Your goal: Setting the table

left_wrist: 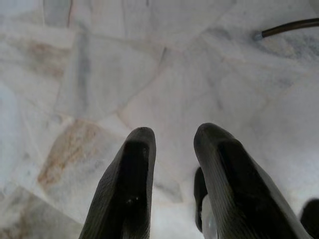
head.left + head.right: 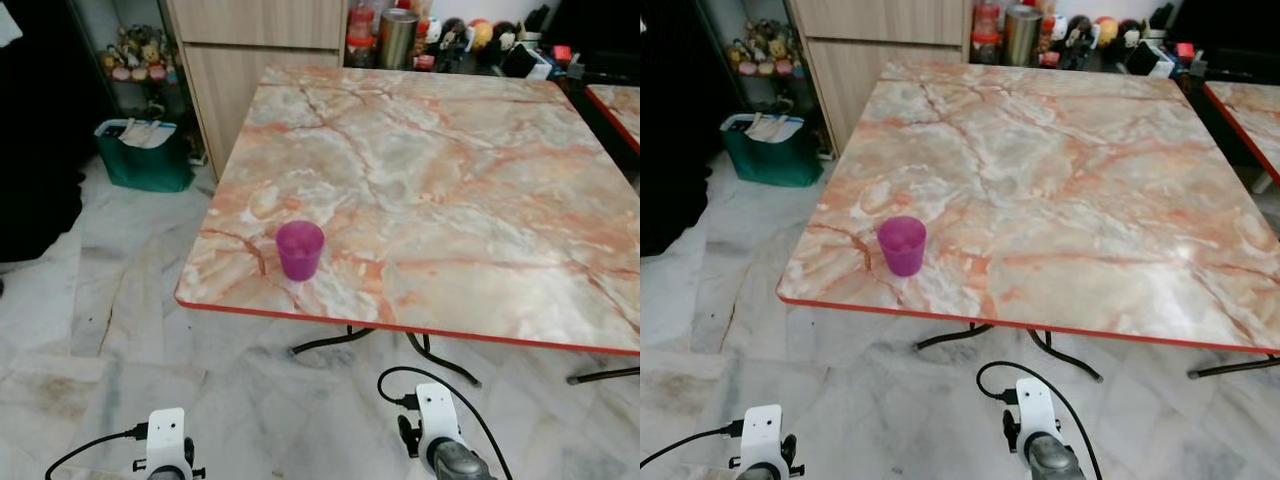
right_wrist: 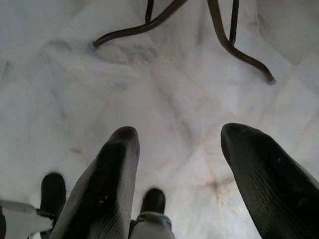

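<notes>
A: Purple cup (image 2: 300, 249): upright, near the front left corner of the marble table (image 2: 470, 170), just inside the red edge. Nothing else on the tabletop.

B: Step in hand, by judgement: closing on the table for the next setting move. Best done square to the front edge, halting short of the black table legs (image 3: 164, 20), reaching only once steady. Cup close to the edge, so worth raising an arm clear of the rim and not sweeping sideways into it.

A: Left gripper (image 1: 174, 174): hanging low over the marble floor (image 1: 99, 74), fingers parted a little, holding nothing, touching nothing.

B: Right gripper (image 3: 179, 174): also low over the floor, just short of the table legs, fingers spread wider, empty. Both well apart from the cup.
</notes>
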Robot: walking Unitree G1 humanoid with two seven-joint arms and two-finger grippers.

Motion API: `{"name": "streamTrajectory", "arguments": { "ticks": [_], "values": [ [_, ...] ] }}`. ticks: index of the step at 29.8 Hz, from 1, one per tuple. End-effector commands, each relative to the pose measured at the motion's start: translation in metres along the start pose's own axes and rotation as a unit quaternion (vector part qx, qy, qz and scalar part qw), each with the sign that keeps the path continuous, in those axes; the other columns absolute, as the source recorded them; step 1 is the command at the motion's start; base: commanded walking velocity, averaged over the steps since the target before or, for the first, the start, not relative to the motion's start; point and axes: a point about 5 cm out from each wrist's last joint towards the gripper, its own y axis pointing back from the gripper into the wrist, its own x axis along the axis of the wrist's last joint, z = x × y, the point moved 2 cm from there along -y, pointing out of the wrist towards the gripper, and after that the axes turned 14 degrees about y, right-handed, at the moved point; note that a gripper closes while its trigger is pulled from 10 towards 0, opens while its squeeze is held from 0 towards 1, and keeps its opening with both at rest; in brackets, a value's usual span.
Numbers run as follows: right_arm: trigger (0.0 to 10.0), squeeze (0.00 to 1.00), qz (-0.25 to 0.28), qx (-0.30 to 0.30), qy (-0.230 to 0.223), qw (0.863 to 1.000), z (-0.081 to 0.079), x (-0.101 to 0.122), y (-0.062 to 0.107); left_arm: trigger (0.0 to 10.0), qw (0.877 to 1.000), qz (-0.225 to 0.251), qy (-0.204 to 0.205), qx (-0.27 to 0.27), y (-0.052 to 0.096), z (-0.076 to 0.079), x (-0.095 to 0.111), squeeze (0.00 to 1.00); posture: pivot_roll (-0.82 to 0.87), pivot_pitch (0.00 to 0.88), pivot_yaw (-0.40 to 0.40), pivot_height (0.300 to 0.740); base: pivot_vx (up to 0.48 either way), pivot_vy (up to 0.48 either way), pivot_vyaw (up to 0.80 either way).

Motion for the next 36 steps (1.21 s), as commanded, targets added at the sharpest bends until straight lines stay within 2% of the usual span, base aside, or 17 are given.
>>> {"name": "streamTrajectory", "arguments": {
  "ticks": [1,9,16,23,26,27,28,29,30,31,32,35,36],
  "values": [
    [10.0,0.0,-0.013,-0.003,-0.001,1.0,0.003,-0.008,0.001,10.0,1.0,-0.007,0.004,0.0,0.001,0.001,-0.005,0.0,0.15,0.105,-0.026,0.715,0.334,0.0,0.0],
    [10.0,0.0,-0.014,-0.002,0.001,1.0,0.002,-0.009,0.001,10.0,1.0,-0.005,0.006,0.0,0.002,0.001,-0.005,0.0,0.15,0.106,-0.03,0.715,0.324,0.0,0.0],
    [10.0,0.0,-0.014,0.0,0.003,1.0,0.002,-0.009,0.001,10.0,1.0,-0.006,0.007,0.001,0.002,0.001,-0.007,0.0,0.15,0.107,-0.029,0.715,0.0,0.0,0.0],
    [10.0,0.0,-0.017,0.002,0.006,1.0,0.001,-0.01,0.002,10.0,1.0,-0.008,0.002,0.02,0.006,-0.011,-0.013,0.0,0.16,0.11,-0.027,0.715,0.0,0.0,0.0],
    [10.0,0.0,-0.019,0.003,0.007,1.0,0.0,-0.011,0.002,10.0,0.998,-0.004,0.027,0.056,0.009,-0.027,-0.015,0.0,0.16,0.106,-0.025,0.715,0.0,0.0,0.0],
    [10.0,0.0,-0.02,0.003,0.008,1.0,-0.001,-0.011,0.002,10.0,0.995,0.01,0.037,0.087,0.01,-0.04,-0.013,0.0,0.16,0.105,-0.024,0.715,0.0,0.0,0.0],
    [10.0,0.0,-0.02,0.004,0.008,1.0,-0.001,-0.011,0.002,10.0,0.994,0.014,0.04,0.096,0.011,-0.044,-0.011,0.0,0.16,0.105,-0.024,0.715,0.0,0.0,0.0],
    [10.0,0.0,-0.02,0.004,0.008,1.0,-0.001,-0.011,0.002,10.0,0.991,0.029,0.048,0.125,0.012,-0.056,-0.006,0.0,0.16,0.104,-0.024,0.715,0.0,0.0,0.0],
    [10.0,0.0,-0.02,0.004,0.008,1.0,-0.001,-0.011,0.002,10.0,0.991,0.029,0.048,0.125,0.012,-0.056,-0.006,0.0,0.16,0.104,-0.024,0.715,0.0,0.0,0.0],
    [10.0,0.0,-0.021,0.004,0.01,1.0,-0.001,-0.011,0.002,10.0,0.978,0.072,0.068,0.181,0.014,-0.08,0.011,0.0,0.17,0.102,-0.027,0.715,0.0,0.0,0.0],
    [10.0,0.0,-0.023,0.005,0.013,1.0,-0.001,-0.011,0.002,10.0,0.963,0.119,0.071,0.231,0.017,-0.102,0.033,0.0,0.17,0.099,-0.027,0.715,0.0,0.0,0.0],
    [10.0,0.0,-0.024,0.006,0.018,1.0,-0.001,-0.011,0.002,10.0,0.949,0.158,0.075,0.261,0.02,-0.116,0.051,0.0,0.17,0.099,-0.027,0.715,0.0,0.0,0.0],
    [10.0,0.0,-0.024,0.006,0.018,1.0,-0.001,-0.011,0.001,10.0,0.94,0.185,0.072,0.278,0.022,-0.124,0.065,0.0,0.18,0.096,-0.028,0.715,0.0,0.0,0.0]
  ]
}}
